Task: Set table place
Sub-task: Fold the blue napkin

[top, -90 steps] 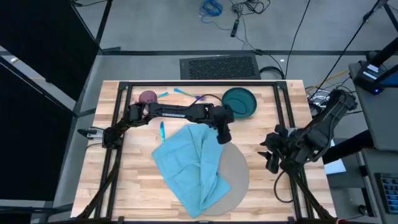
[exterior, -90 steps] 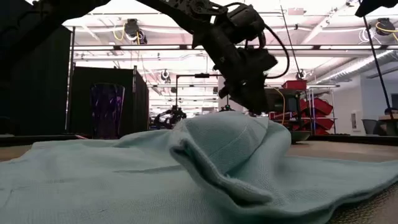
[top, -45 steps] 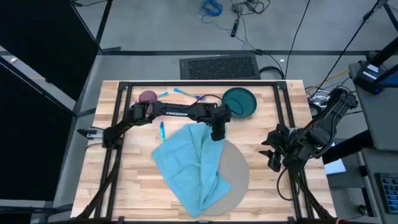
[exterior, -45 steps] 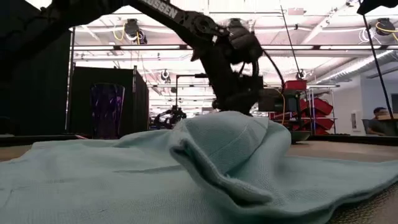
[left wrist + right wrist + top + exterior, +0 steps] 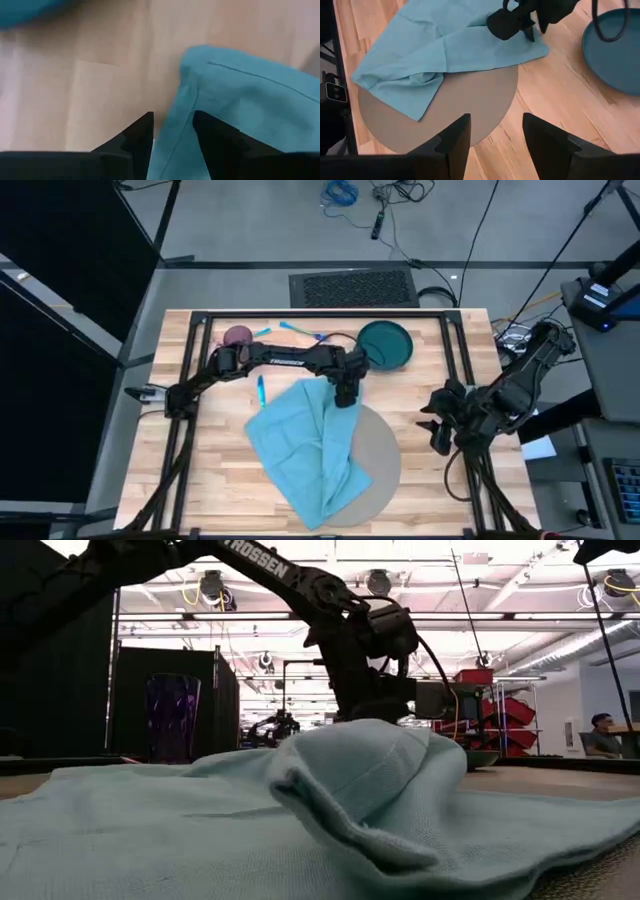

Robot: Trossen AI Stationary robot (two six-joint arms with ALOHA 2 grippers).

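- The place (image 5: 380,455) is a flat round grey placemat lying on the table (image 5: 440,340) at its lower middle; being round, it has no long axis or facing.
- A crumpled light blue cloth (image 5: 305,440) covers most of the place's left half, leaving a grey crescent bare; the cloth's length runs diagonally across the table.
- The left gripper (image 5: 345,392) reaches in from the left, arm stretched out, over the cloth's top corner, near the dark teal plate (image 5: 385,343).
- Its fingers (image 5: 137,137) stand slightly apart, the cloth's hemmed edge between them; whether they pinch it is unclear.
- The right gripper (image 5: 438,435) waits at the table's right edge, fingers (image 5: 452,140) spread and holding nothing.
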